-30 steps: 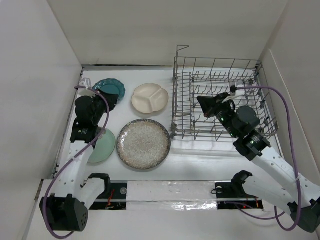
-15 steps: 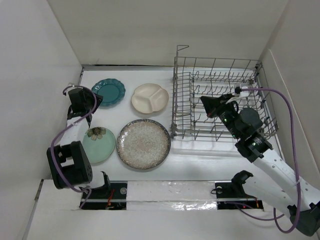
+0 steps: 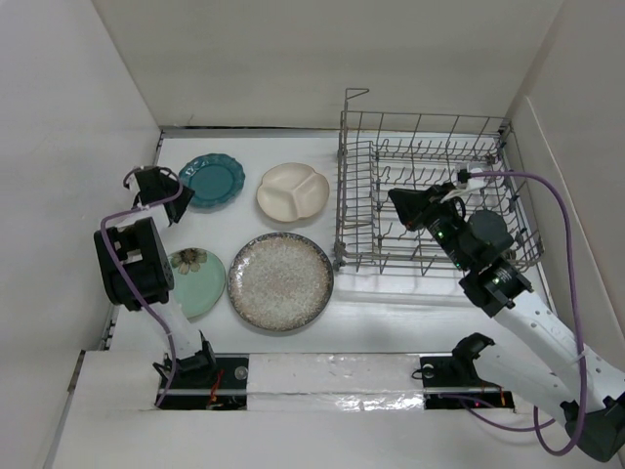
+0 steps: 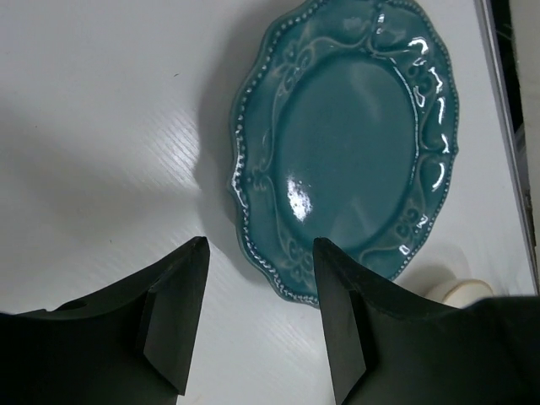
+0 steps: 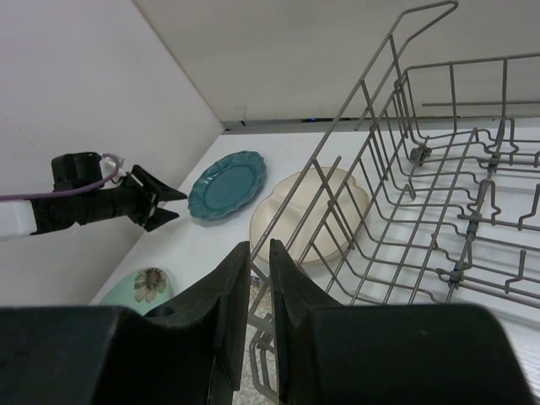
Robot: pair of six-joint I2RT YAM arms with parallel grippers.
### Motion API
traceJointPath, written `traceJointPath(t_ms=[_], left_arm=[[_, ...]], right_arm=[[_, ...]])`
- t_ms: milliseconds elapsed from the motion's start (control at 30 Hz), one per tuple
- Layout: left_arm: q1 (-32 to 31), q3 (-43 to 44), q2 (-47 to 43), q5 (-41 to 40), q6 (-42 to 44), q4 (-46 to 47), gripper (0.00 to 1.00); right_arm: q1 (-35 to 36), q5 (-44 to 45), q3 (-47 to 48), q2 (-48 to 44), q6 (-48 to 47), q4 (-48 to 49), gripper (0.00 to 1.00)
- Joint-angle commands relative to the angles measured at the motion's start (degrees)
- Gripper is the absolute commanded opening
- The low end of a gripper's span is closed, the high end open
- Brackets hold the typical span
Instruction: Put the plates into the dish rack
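Four plates lie flat on the white table, left of the dish rack (image 3: 422, 144). They are a dark teal scalloped one (image 3: 212, 180), a cream three-compartment one (image 3: 293, 192), a speckled grey-beige one (image 3: 280, 280) and a mint one with a flower (image 3: 193, 281). My left gripper (image 3: 158, 186) is open just left of the teal plate (image 4: 350, 143), whose near rim lies between the fingertips (image 4: 260, 253). My right gripper (image 3: 395, 200) hovers above the rack (image 5: 456, 268), its jaws a narrow gap apart (image 5: 260, 253) with nothing between them. No plate stands in the rack.
White walls close in the table on the left, back and right. The cream plate's edge (image 3: 168, 159) sits close to the teal plate. A foil-taped strip (image 3: 332, 376) runs along the near edge between the arm bases.
My left arm swung down to the back left beside the teal plate, and its gripper opened. The right gripper's jaws parted slightly.
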Motion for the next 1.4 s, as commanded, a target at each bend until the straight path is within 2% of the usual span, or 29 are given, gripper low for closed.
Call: traceJointPath(t_ms=[0,200,433,767,867,1000,1200,1367], left_arm=[[-0.1,2.5,1.8,0.8,-1.4,1.9,0.50],[-0.1,1.7,5.4,3.1,-3.8,4.8,0.52],[-0.1,1.2,8.9,5.8,-5.1,8.1,0.64],[-2.4,5.3,10.9,3.3,-4.6,5.3,0.57],[-2.4,6.4,11.7,2.7,-5.0,5.1,0.53],[-2.4,4.9,11.5,2.8,-6.3,8.1,0.40],[-2.4,-0.2,9.5,3.1,-7.1,16.1,0.20],[-1.4,-4.6,7.3,3.0,-7.8,23.1,0.10]], right_arm=[[-0.4,-0.9,-0.2,0.0,-0.4,3.5,0.21],[-0.4,-1.1,-0.2,0.9,-0.4,3.7,0.22],[-0.4,-1.4,-0.3,1.3,-0.3,4.1,0.22],[-0.4,-1.2,-0.6,0.0,-0.3,4.1,0.22],[-0.4,-1.0,-0.6,-0.2,-0.3,4.1,0.21],[-0.4,-1.3,-0.6,0.0,-0.3,4.1,0.20],[-0.4,-1.4,-0.5,-0.2,-0.2,3.9,0.17],[-0.4,-1.7,-0.5,0.1,-0.3,4.1,0.15]])
